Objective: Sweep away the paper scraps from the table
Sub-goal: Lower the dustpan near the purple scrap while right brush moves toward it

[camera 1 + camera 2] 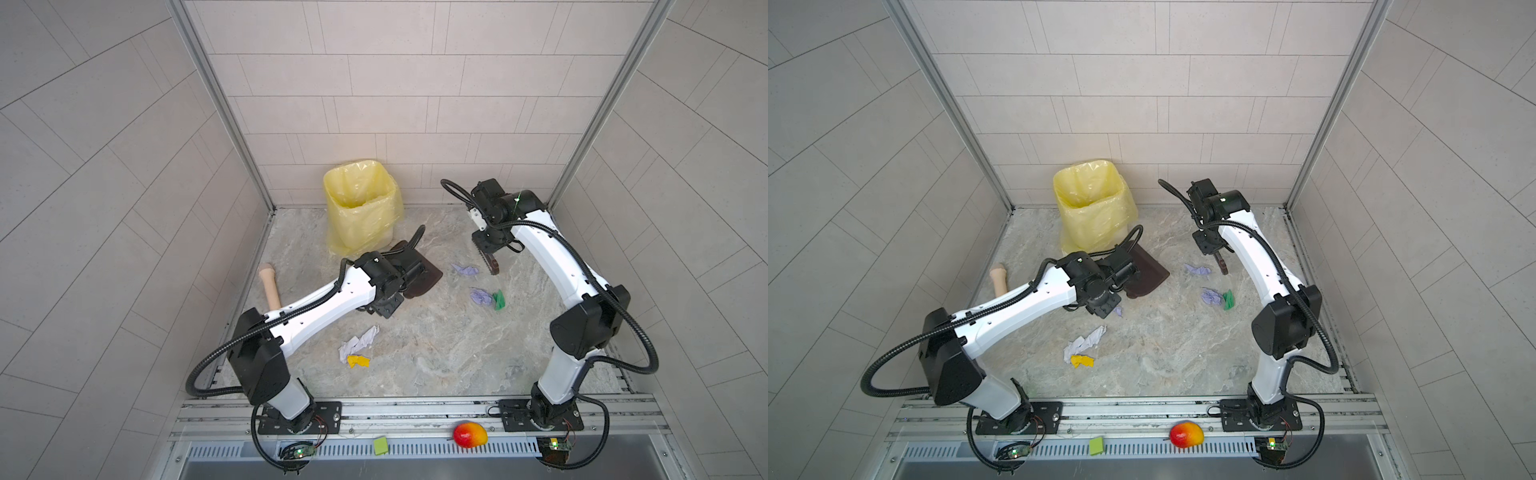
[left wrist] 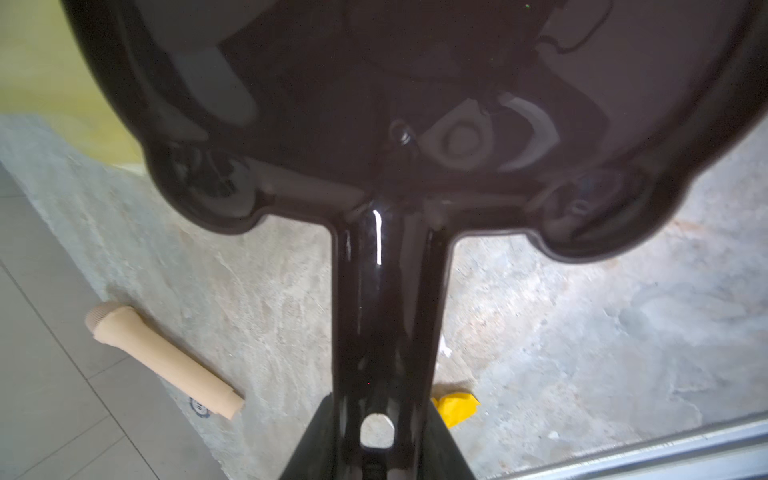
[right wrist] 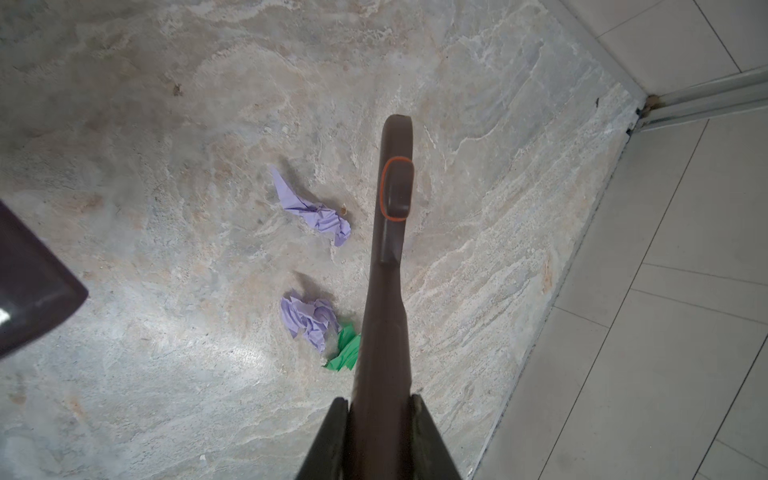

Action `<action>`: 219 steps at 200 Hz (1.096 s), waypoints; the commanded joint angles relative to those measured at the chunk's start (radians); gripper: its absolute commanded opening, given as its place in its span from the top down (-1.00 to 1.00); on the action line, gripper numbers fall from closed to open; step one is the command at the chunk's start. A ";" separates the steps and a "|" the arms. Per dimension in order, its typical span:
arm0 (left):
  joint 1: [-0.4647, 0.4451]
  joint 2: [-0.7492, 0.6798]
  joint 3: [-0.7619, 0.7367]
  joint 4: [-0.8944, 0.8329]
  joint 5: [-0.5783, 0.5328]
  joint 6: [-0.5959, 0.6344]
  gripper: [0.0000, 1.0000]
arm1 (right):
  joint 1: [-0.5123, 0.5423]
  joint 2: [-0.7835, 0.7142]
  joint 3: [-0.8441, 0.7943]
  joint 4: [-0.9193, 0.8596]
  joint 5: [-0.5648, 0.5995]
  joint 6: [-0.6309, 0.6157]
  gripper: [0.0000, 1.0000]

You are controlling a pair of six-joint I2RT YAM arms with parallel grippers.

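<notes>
While the paper scraps lie scattered over the table, both arms hold tools over it.

Scraps, three clusters in both top views:
- Far right: a single lavender bit.
- Nearer, right of centre: a lavender wad touching a green scrap.
- Near left: a white-lavender strip with a yellow piece just beside it.
- A top view also shows a small lavender fragment, half hidden under the left wrist.

Left gripper: claw pinching the handle of a dark, glossy dustpan. The pan sits left of the far lavender bit, apart from it. Cannot tell whether its lip touches the table.

Right gripper: claw pressed onto the handle of a brown brush. The brush head is just right of the far lavender bit. Contact with the table unclear.

Surroundings:
- A bin lined with a yellow bag stands at the back wall, just behind the dustpan.
- A beige cylinder lies by the left edge.
- A mango and a lime-green note rest on the front rail, off the marble.
</notes>
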 commanded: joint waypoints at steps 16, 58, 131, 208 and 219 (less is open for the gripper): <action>-0.021 -0.109 -0.078 -0.040 0.052 -0.136 1.00 | 0.049 0.092 0.074 -0.040 0.060 -0.048 1.00; -0.028 -0.181 -0.145 -0.074 0.040 -0.191 1.00 | 0.133 0.136 0.097 -0.065 0.023 -0.082 1.00; -0.030 -0.233 -0.190 -0.123 0.029 -0.218 1.00 | 0.316 0.089 0.020 -0.160 -0.016 -0.088 1.00; -0.042 -0.274 -0.220 -0.177 0.046 -0.249 1.00 | 0.451 0.032 -0.033 -0.243 -0.094 -0.059 1.00; -0.042 -0.283 -0.223 -0.184 0.047 -0.254 1.00 | 0.471 0.021 -0.054 -0.253 -0.101 -0.052 1.00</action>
